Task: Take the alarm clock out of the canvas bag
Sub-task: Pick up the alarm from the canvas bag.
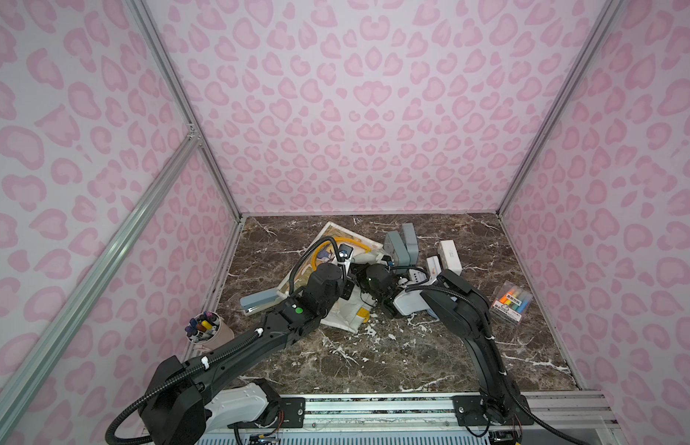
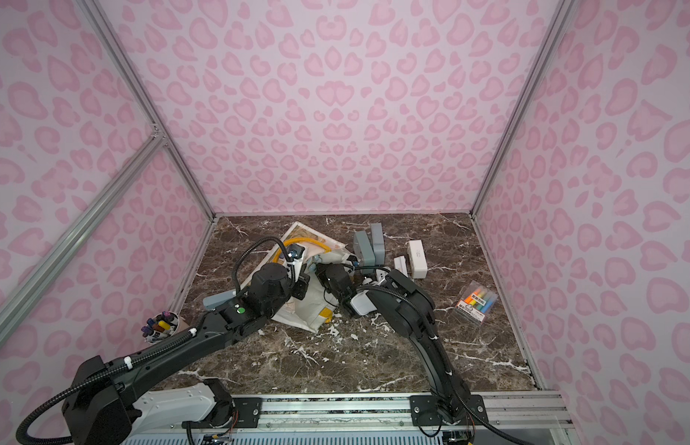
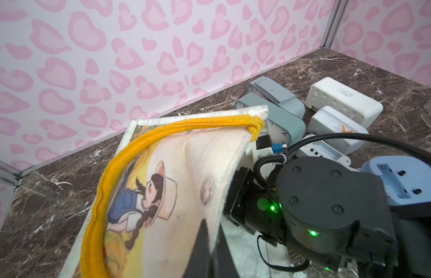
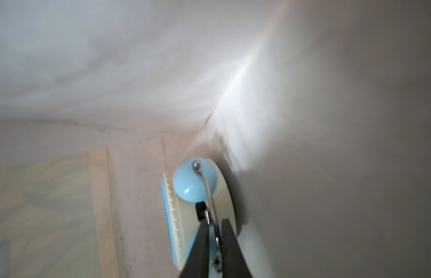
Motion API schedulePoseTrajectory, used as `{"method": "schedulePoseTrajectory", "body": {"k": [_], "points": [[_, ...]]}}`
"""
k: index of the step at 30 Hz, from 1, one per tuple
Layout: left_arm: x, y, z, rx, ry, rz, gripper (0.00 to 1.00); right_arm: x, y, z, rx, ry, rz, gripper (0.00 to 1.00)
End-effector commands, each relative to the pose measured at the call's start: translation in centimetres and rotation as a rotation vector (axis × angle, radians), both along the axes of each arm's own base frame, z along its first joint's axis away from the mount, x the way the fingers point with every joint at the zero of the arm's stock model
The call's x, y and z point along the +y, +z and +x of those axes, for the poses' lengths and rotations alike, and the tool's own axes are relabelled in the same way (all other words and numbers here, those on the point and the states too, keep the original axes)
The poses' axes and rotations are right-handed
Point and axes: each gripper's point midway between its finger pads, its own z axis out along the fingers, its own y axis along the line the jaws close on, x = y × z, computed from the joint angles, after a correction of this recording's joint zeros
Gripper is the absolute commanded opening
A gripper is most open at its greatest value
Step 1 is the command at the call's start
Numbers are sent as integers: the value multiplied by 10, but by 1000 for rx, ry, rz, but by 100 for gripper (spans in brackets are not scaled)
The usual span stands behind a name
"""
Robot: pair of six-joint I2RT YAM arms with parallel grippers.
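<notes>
The white canvas bag with yellow strap handles lies at the table's middle, seen in both top views. My left gripper is shut on the bag's rim and holds the mouth lifted. The right arm's wrist reaches into that mouth, so its fingers are hidden in both top views. Inside the bag, the right wrist view shows an alarm clock with light blue bells and a cream body. My right gripper is closing on its thin metal handle.
Grey clocks and white clocks stand just behind and right of the bag. A light blue clock lies under the right arm. A highlighter pack is at the right, a grey stapler and a pen cup at the left.
</notes>
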Motion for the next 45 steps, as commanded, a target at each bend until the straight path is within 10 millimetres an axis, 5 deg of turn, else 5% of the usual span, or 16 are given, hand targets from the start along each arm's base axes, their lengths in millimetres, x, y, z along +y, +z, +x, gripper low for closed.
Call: {"method": "schedulePoseTrajectory", "body": {"k": [1, 6, 45], "points": [[-2, 16, 4, -41, 8, -42, 3, 2, 10, 2, -52, 9, 24, 9], [0, 16, 6, -34, 27, -36, 3, 2, 14, 1, -61, 16, 15, 0], [15, 18, 17, -16, 151, 8, 3, -3, 66, -18, -106, 115, -28, 0]]}}
